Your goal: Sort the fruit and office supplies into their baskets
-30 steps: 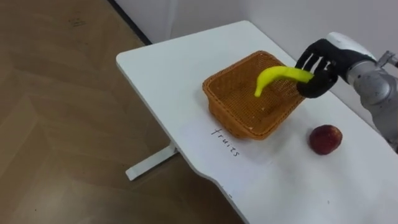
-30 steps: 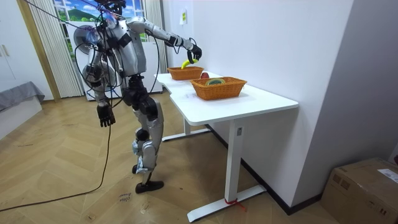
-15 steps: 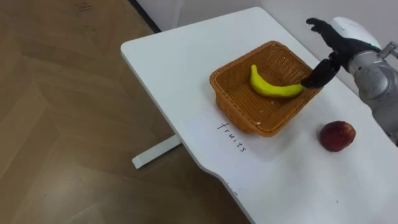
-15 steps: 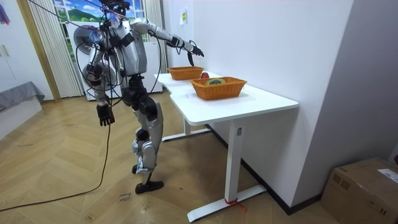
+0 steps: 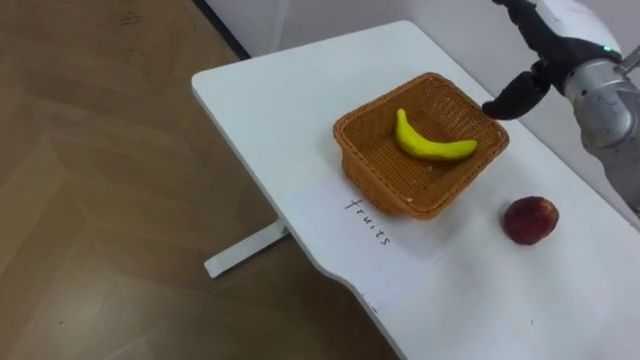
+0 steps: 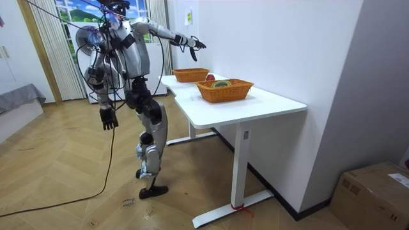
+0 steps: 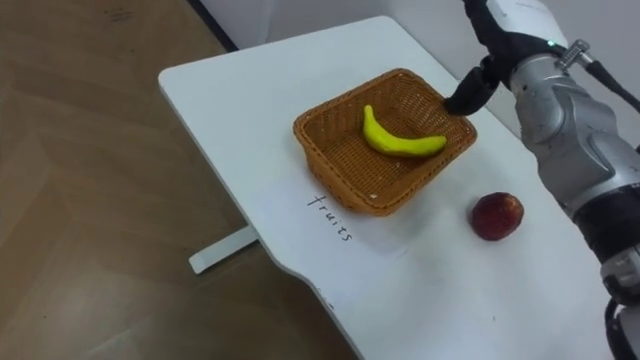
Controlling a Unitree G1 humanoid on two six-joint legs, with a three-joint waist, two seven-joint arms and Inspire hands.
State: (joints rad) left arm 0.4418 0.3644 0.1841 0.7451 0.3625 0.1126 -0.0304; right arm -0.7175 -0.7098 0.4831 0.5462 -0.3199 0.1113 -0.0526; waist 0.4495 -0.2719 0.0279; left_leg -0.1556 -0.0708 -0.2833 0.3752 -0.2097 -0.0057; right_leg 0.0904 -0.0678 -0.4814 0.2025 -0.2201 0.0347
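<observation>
A yellow banana (image 5: 432,144) lies inside the orange wicker fruit basket (image 5: 372,160) on the white table (image 5: 290,90). A red apple (image 5: 529,220) rests on the tabletop to the basket's right. My right hand (image 5: 535,62) hovers open above the basket's far right corner, thumb pointing down, holding nothing. In the room view this right hand (image 6: 192,43) is raised over the fruit basket (image 6: 190,75) with fingers spread. My left hand (image 6: 109,119) hangs relaxed at my side, away from the table.
A handwritten label (image 5: 365,222) marks the table in front of the fruit basket. A second wicker basket (image 6: 225,90) with round items stands further along the table. I stand at the table's end, with wooden floor (image 5: 110,200) to the left.
My right hand let go of the banana, which dropped into the fruit basket. The hand opened and lifted up and back from the basket.
</observation>
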